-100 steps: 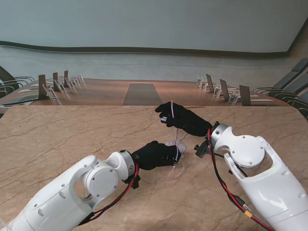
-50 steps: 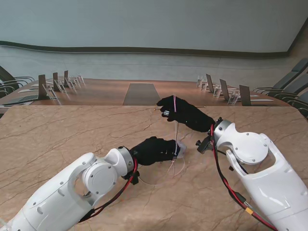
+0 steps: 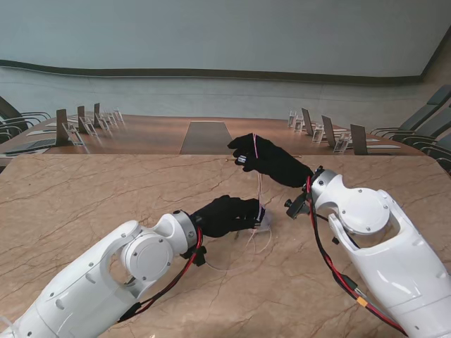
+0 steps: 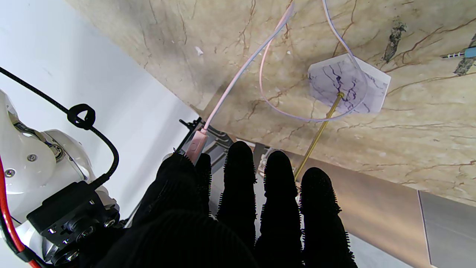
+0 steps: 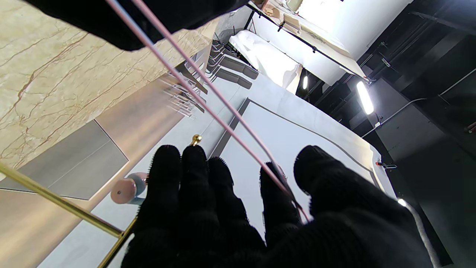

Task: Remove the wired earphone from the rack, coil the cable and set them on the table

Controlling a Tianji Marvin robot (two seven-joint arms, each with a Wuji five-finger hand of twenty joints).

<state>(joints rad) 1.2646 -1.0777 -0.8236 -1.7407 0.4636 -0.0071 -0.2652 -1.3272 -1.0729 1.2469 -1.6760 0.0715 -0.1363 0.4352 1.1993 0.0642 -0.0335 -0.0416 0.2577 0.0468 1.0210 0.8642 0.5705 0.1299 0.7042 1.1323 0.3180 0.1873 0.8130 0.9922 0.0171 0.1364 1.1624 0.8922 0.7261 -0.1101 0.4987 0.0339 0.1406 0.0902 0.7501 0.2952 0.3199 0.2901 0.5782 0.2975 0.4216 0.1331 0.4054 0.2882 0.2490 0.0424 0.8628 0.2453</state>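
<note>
The pink earphone cable runs between my two black-gloved hands. My right hand is raised above the table with the cable looped over the crook between thumb and forefinger. A pink earbud hangs beside its fingers. My left hand sits low, nearer to me, and pinches the cable's inline remote. The rack is a thin gold rod on a white, purple-veined marble hexagonal base, with a cable loop lying around it. The rod's ball tip shows past my right fingers.
The cable's jack plug lies on the marble table. A slack loop of cable rests on the table beside my left hand. Beyond the far edge stands a long conference table with chairs and name stands.
My right hand rose and pulled the cable up taut, then eased so the cable hangs a little slacker. My left hand shifted slightly farther from me, toward the rack base.
</note>
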